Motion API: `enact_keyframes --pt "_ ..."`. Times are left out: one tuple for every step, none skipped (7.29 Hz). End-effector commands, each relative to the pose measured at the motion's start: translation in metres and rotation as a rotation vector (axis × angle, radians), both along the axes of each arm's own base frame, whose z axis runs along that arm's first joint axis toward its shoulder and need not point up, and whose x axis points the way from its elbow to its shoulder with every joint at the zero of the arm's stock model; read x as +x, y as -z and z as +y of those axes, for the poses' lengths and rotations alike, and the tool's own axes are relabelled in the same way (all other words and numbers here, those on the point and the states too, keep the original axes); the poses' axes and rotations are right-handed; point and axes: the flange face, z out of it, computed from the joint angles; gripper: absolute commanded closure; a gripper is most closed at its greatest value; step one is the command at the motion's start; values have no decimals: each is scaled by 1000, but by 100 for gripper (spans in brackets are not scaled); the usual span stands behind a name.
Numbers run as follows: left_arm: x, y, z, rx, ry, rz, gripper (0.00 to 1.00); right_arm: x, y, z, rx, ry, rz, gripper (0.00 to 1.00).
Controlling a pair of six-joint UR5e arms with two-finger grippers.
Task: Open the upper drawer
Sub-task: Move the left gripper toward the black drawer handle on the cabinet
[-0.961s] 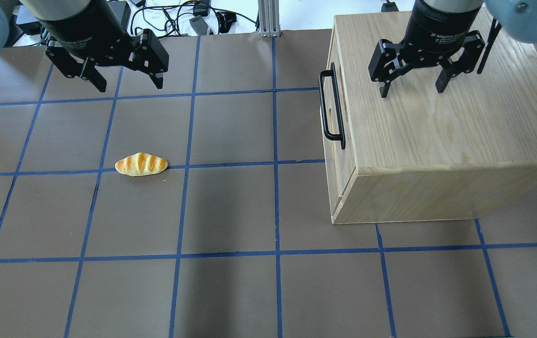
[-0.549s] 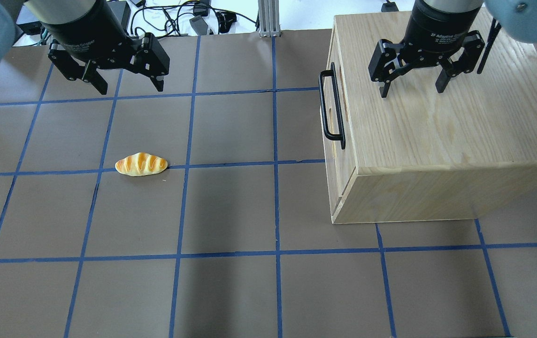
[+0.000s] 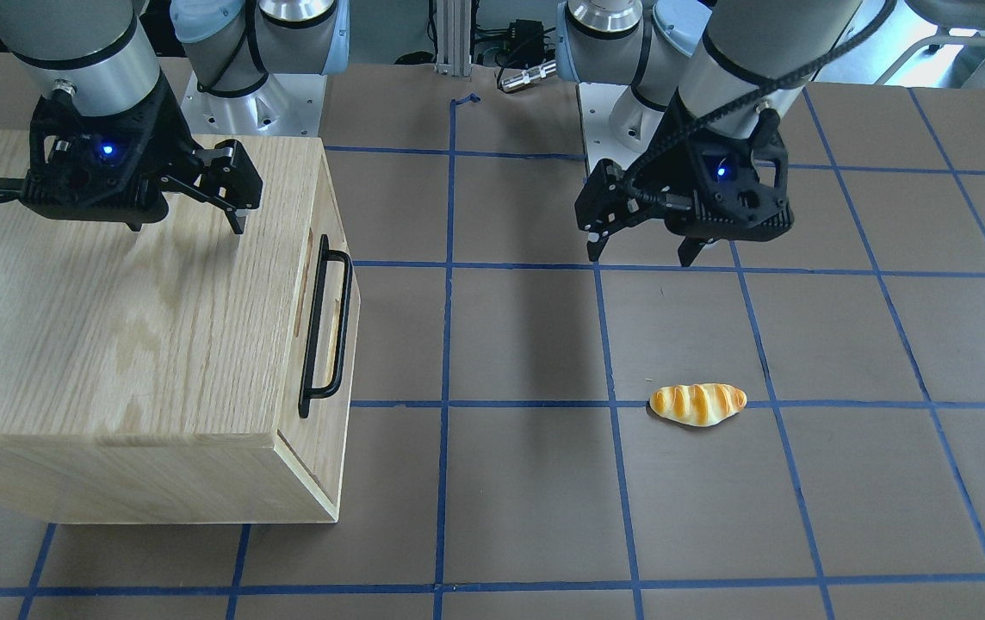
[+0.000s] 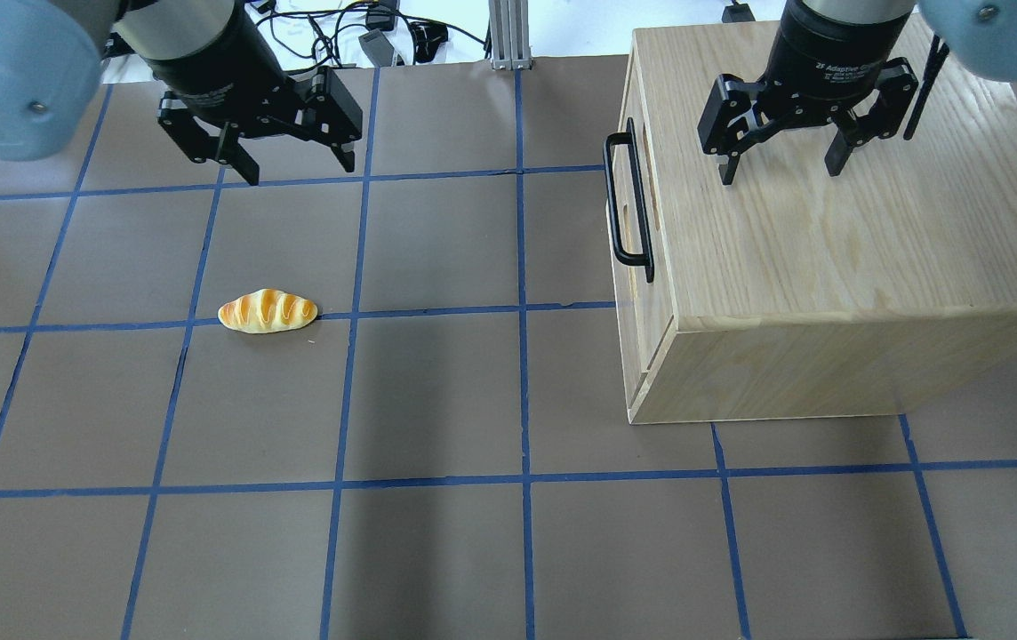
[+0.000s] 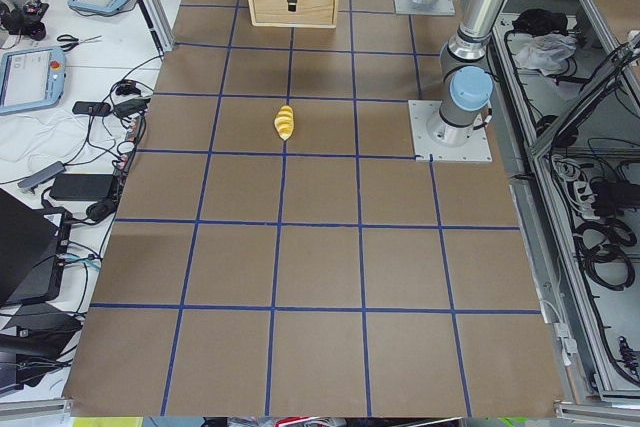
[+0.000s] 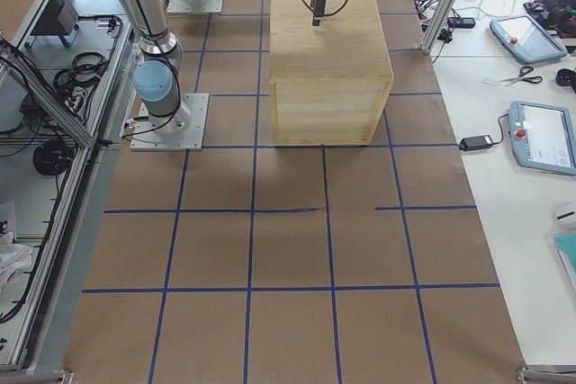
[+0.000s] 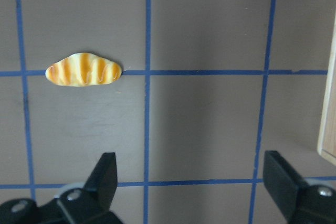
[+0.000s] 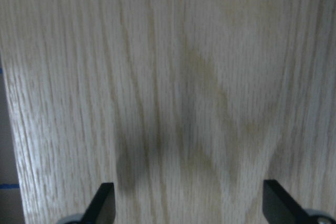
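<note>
Brown gridded counter (image 4: 437, 400), oak cabinet (image 4: 828, 240) on robot's right, upper drawer (image 3: 326, 288) shut in its front. Both left jaws and right jaws spread, empty. Approach stage; next, jaws must straddle the black handle (image 4: 612, 200).

"2F Adaptive" printed on right gripper (image 4: 780, 173) body.

On my screens I count one brown counter (image 4: 437, 400) taped into a blue grid. On it stands one oak-grained wooden cabinet (image 4: 828, 249), and I can make out one pale-wood upper drawer (image 3: 326, 319) front carrying one long black metal bar handle (image 4: 613, 200). There is one glazed, striped bread roll (image 4: 268, 311). I have two black grippers, the left gripper (image 4: 300, 172) and the right gripper (image 4: 780, 173), each with two fingers (image 4: 237, 160), four in all.
</note>
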Motion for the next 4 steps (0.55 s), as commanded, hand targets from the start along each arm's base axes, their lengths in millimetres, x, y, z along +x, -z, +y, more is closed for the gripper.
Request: enact_keyframes --pt "-45 39 -15 -10 -5 104 0 0 0 0 0 0 0 0" --pt "-75 54 -19 -9 -24 155 0 0 0 0 0 0 0 0" --pt "-102 64 -23 -33 -29 205 0 0 1 0 1 0 0 0" --pt "-129 74 -23 -33 -42 247 0 0 0 0 0 0 0 0"
